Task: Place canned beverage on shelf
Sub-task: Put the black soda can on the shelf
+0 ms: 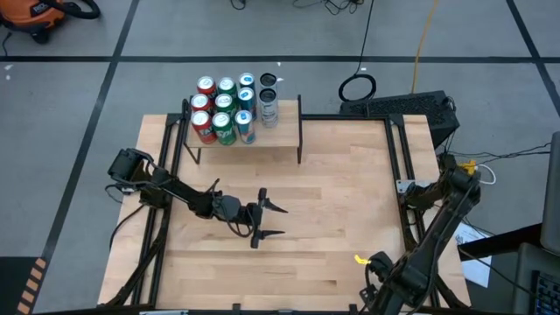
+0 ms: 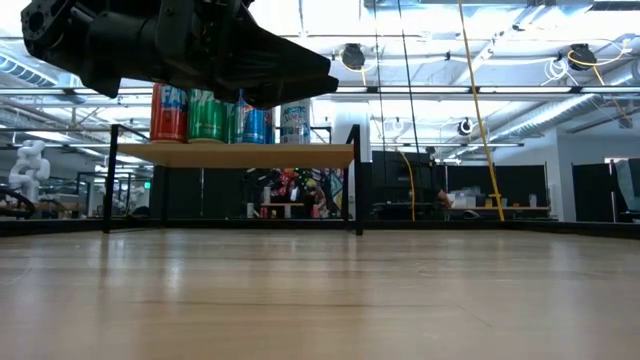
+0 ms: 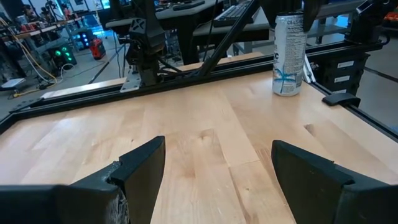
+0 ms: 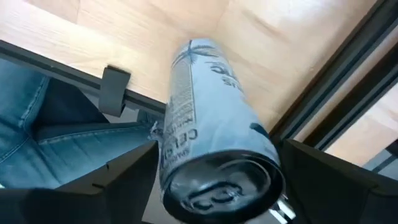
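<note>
My right jaws are spread either side of the white can point(image 4: 211, 143), not yet pinching it as far as I can judge. The can stands by the desk point(image 1: 332, 201) edge at 4 o'clock, so an off-centre close could knock it off. The shelf point(image 1: 284, 133) at 11 o'clock is crowded with cans point(image 1: 223, 109) that a careless set-down might topple, and my left jaws hang spread mid-desk, near the route there.
</note>
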